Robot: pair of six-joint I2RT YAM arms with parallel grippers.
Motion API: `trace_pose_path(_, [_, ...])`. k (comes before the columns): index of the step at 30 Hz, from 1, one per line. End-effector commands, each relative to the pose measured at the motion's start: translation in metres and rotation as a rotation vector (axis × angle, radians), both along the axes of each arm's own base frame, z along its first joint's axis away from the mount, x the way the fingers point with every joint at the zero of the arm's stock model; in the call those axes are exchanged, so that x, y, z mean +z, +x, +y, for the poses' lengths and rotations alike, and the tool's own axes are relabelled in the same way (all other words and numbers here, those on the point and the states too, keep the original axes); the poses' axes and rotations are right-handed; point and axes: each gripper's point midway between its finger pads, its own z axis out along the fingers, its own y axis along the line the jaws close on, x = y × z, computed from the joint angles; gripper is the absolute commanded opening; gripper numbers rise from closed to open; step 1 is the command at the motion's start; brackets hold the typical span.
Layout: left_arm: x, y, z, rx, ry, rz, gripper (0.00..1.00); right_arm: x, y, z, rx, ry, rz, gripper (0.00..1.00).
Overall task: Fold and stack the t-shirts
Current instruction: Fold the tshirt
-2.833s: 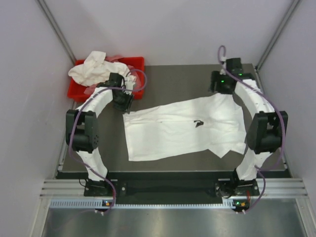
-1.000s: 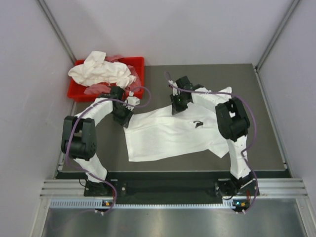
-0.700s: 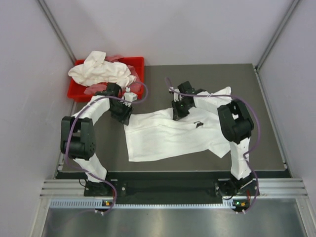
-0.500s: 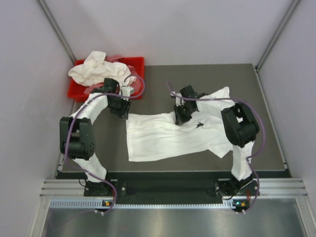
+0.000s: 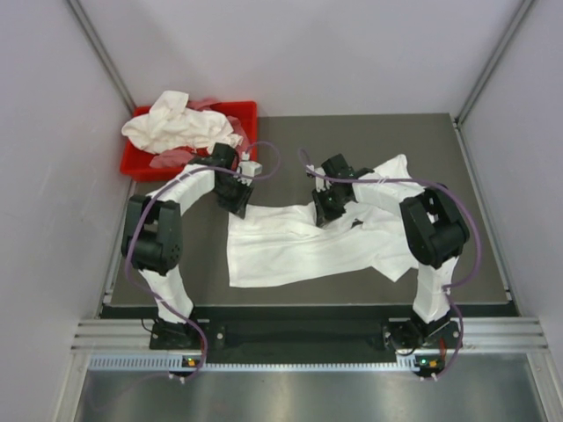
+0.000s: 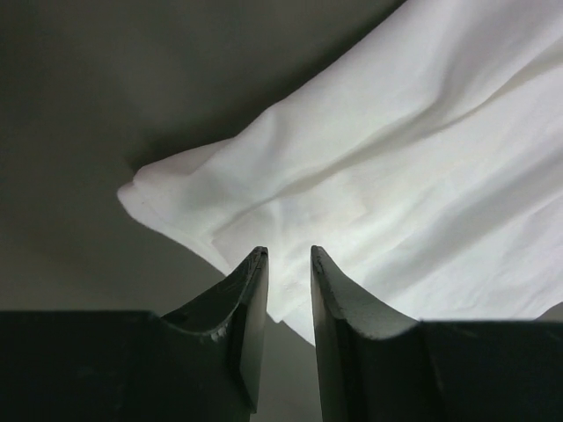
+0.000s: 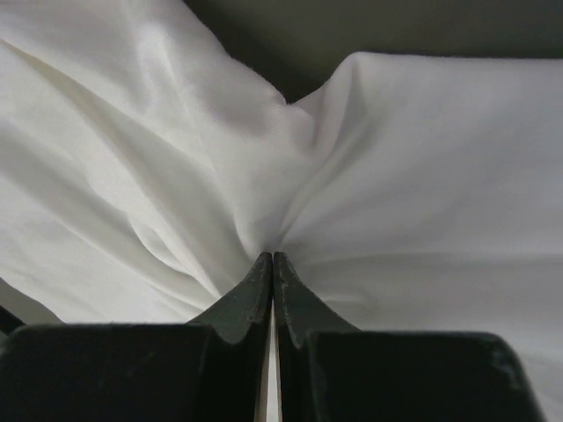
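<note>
One white t-shirt lies spread and rumpled on the dark table. My left gripper hovers at the shirt's far left corner. In the left wrist view this gripper stands open by a narrow gap, with the t-shirt's corner under and beyond the tips. My right gripper is at the middle of the shirt's far edge. The right wrist view shows it shut on a pinch of the t-shirt, folds radiating from the tips. More crumpled white t-shirts lie heaped at the back left.
A red bin at the table's back left corner holds the heap. Grey walls close in on both sides and the back. A metal rail runs along the near edge, between the arm bases.
The right gripper has dragged the pinched far edge of the shirt nearer, bunching the cloth. The left gripper swung back, then right onto the shirt's far left corner.
</note>
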Motion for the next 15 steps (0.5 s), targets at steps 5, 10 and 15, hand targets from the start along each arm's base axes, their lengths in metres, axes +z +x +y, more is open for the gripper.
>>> trace_pose_path(5, [-0.020, 0.009, 0.007, -0.017, 0.130, -0.039, 0.31, 0.022, 0.013, 0.013, -0.001, 0.033, -0.066, 0.00])
trace_pose_path(10, [-0.019, 0.011, 0.014, -0.003, 0.157, -0.079, 0.37, 0.020, 0.012, 0.014, 0.004, 0.035, -0.062, 0.00])
trace_pose_path(15, [-0.011, 0.021, 0.009, 0.020, 0.126, -0.129, 0.38, 0.017, 0.012, 0.015, 0.003, 0.032, -0.054, 0.00])
